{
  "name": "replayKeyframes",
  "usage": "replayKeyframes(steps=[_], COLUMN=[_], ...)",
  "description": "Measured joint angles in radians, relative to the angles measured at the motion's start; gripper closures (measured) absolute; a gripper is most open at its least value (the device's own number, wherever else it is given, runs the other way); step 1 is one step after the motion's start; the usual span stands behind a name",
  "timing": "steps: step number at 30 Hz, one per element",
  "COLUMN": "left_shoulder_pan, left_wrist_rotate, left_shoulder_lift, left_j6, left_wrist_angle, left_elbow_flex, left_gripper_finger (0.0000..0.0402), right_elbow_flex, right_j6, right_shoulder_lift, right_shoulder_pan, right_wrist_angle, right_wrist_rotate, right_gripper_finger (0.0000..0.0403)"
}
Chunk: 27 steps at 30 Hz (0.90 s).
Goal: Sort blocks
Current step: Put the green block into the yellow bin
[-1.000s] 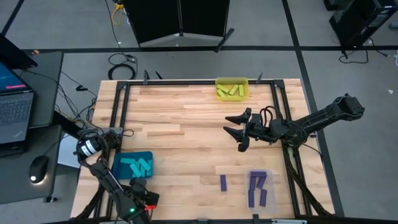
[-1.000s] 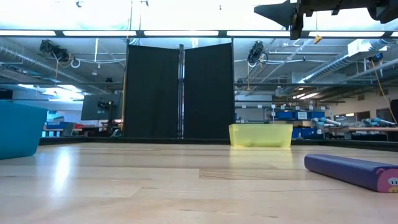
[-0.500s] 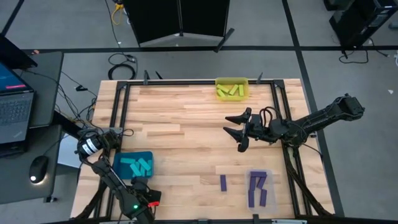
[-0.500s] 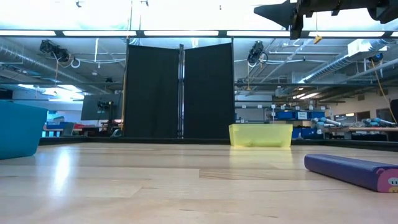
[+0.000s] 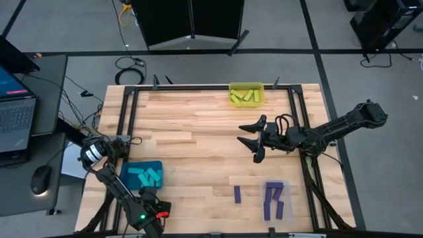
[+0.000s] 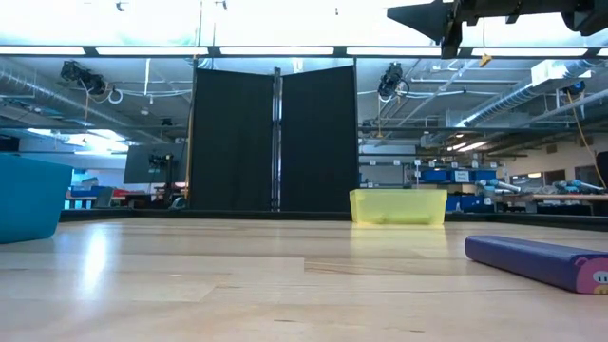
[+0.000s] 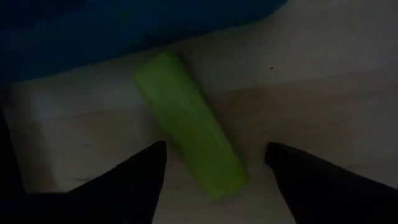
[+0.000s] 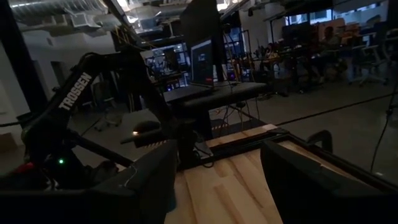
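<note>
Beside the teal bin (image 5: pixel 141 176), the left gripper (image 7: pixel 214 180) spreads wide around a green block (image 7: pixel 189 123), while the right gripper (image 5: pixel 252 139) hangs open opposite an arm lettered TROSSEN (image 8: pixel 73 92).

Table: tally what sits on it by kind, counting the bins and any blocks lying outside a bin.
Bins: 3, namely the teal bin, the yellow bin and the clear bin.
Blocks outside a bin, as far as can be seen: 2, namely the dark purple block and the yellow-green block.
Total: 5.
</note>
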Motion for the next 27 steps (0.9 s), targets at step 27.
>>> replayKeyframes(steps=[27], left_shoulder_pan=[0.001], left_wrist_rotate=[-0.008], left_shoulder_lift=[0.002], left_j6=[0.011], left_wrist_angle=[0.019], left_elbow_flex=[-0.002], left_gripper_finger=[0.0235], right_elbow_flex=[0.000], right_j6=[0.003], right_shoulder_lift=[0.000], right_shoulder_pan=[0.000], right_wrist_angle=[0.005], right_wrist_rotate=[-0.002], right_gripper_finger=[0.0160])
